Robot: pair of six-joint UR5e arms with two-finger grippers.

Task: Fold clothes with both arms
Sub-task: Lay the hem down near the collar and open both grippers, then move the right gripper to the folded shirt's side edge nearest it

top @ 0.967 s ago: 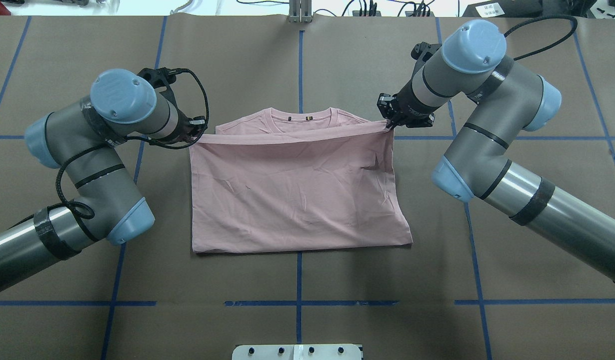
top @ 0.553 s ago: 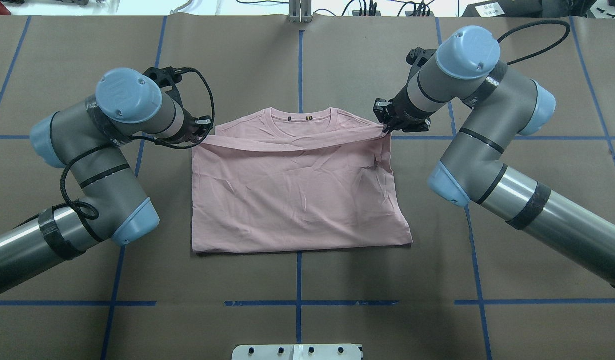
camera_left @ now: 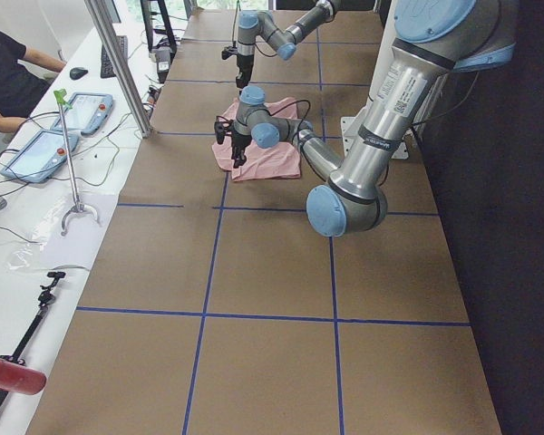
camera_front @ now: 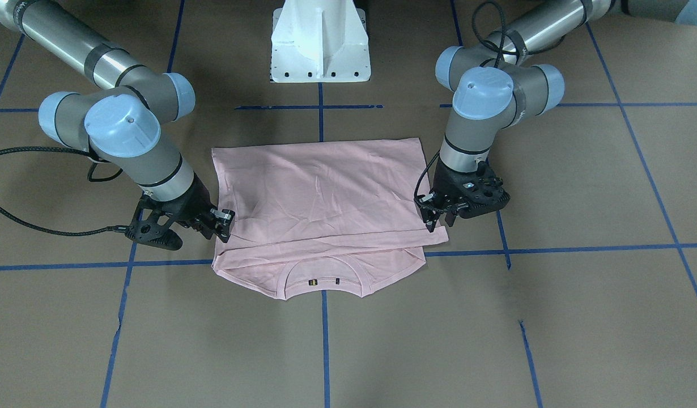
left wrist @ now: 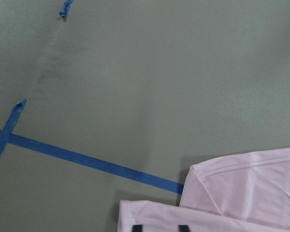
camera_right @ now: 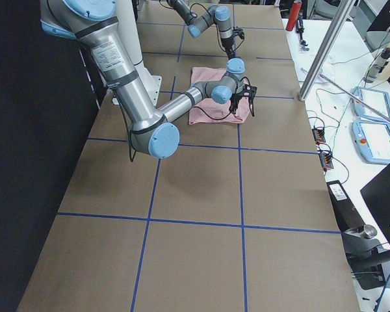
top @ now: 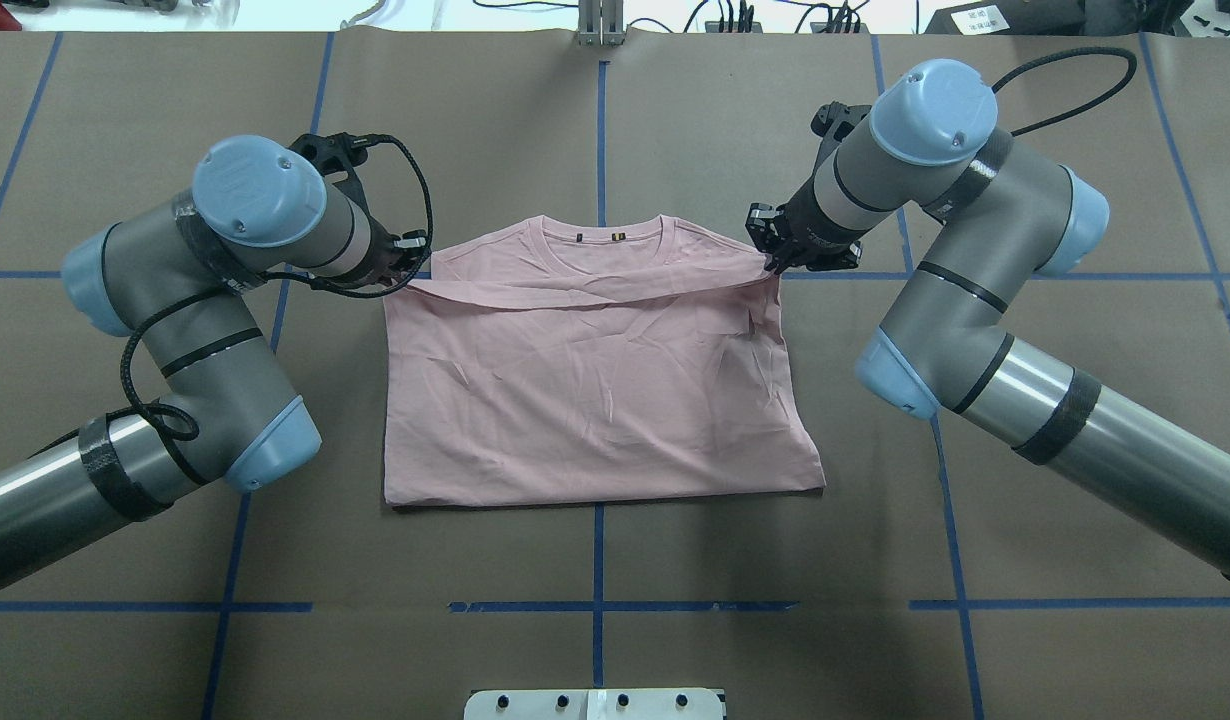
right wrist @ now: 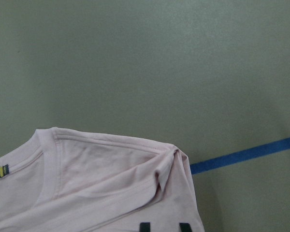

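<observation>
The pale pink T-shirt (top: 595, 390) lies folded on the brown table, its collar (top: 603, 235) at the far side. Its print is hidden. The lower hem is brought up to just below the collar, and its edge sags across the chest. My left gripper (top: 407, 268) is opening at the hem's left corner, low over the table; it also shows in the front view (camera_front: 432, 224). My right gripper (top: 775, 262) is opening at the hem's right corner and shows in the front view (camera_front: 224, 225) too. Pink cloth reaches the bottom edge of both wrist views (left wrist: 241, 193) (right wrist: 101, 183).
Blue tape lines (top: 597, 560) cross the brown table cover. The white pedestal base (camera_front: 320, 45) stands at the robot's side. An operator (camera_left: 9, 82) and tablets (camera_left: 45, 149) are at a side bench beyond the far table edge.
The hem was held taut and raised between the grippers. Both grippers have moved a little toward each other. The hem now sags and rests on the shirt.
</observation>
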